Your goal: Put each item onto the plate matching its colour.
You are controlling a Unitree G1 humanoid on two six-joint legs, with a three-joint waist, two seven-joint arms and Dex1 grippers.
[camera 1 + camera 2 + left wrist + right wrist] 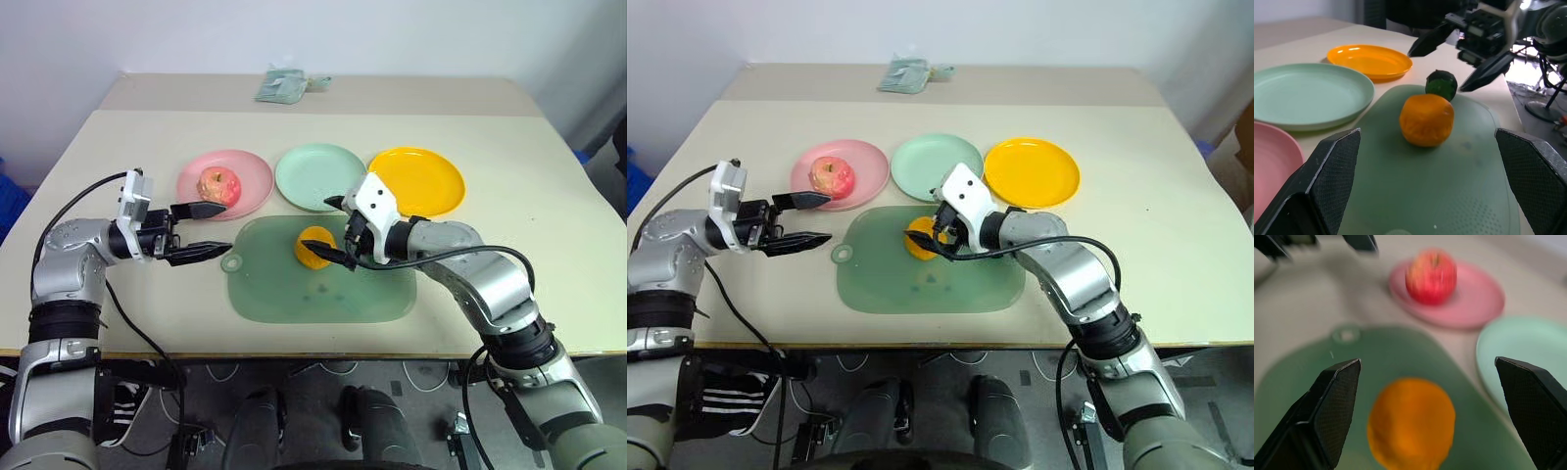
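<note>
On the desk (88,147), the green mat (323,284) holds the orange fruit (313,245). The right pincer (343,232) gapes wide near it (the left pincer (209,231) gapes too, empty). Round fruit might roll away.

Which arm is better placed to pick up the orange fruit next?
Right. The right claw hangs open near the orange fruit on the green mat; the left claw, also open, sits off the mat's edge.
</note>
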